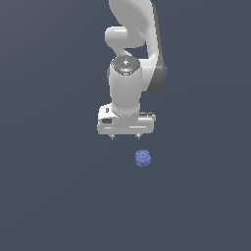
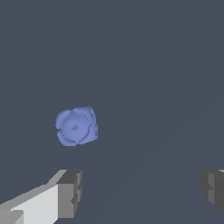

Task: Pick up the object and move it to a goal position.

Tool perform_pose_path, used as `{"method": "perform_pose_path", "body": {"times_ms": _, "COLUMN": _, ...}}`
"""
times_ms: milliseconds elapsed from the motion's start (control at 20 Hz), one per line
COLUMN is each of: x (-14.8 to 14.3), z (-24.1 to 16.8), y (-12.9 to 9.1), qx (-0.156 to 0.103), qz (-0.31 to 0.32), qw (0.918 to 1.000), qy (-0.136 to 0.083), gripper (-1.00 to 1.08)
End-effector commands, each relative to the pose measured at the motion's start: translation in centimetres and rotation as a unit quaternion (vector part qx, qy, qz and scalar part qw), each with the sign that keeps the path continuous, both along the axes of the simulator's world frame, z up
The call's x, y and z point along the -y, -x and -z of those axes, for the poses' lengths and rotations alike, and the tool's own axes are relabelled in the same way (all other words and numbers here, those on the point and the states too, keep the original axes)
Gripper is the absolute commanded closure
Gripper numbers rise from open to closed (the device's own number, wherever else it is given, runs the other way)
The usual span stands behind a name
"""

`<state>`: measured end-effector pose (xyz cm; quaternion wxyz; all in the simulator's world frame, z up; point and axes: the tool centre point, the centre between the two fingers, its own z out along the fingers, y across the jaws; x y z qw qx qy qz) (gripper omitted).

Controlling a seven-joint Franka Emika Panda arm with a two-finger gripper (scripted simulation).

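Note:
The object (image 1: 142,158) is a small blue-violet knobbly ball lying on the dark grey surface, a little toward the exterior view's right of the hand and in front of it. In the wrist view the object (image 2: 76,126) lies apart from the fingers, outside the gap between them. My white gripper (image 1: 125,137) hangs above the surface on the white arm, open, with nothing between its fingertips. The wrist view shows the gripper (image 2: 142,192) with its two grey pads (image 2: 69,193) spread wide apart.
A plain dark grey surface (image 1: 49,196) fills both views. The white arm (image 1: 132,39) rises behind the gripper to the top of the exterior view. No other objects or edges show.

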<state>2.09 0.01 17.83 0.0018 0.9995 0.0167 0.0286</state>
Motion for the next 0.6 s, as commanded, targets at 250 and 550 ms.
{"method": "perform_pose_path", "body": {"times_ms": 250, "x": -2.4, "z": 2.5, "y": -1.0, "qx": -0.009, "qz": -0.032, "qw": 0.9994, "qy": 0.002, "gripper": -0.92}}
{"method": "perform_pose_path", "body": {"times_ms": 550, "x": -5.7, "z": 6.0, "y": -2.1, "qx": -0.020, "qz": -0.073, "qw": 0.9971, "qy": 0.003, "gripper": -0.92}}
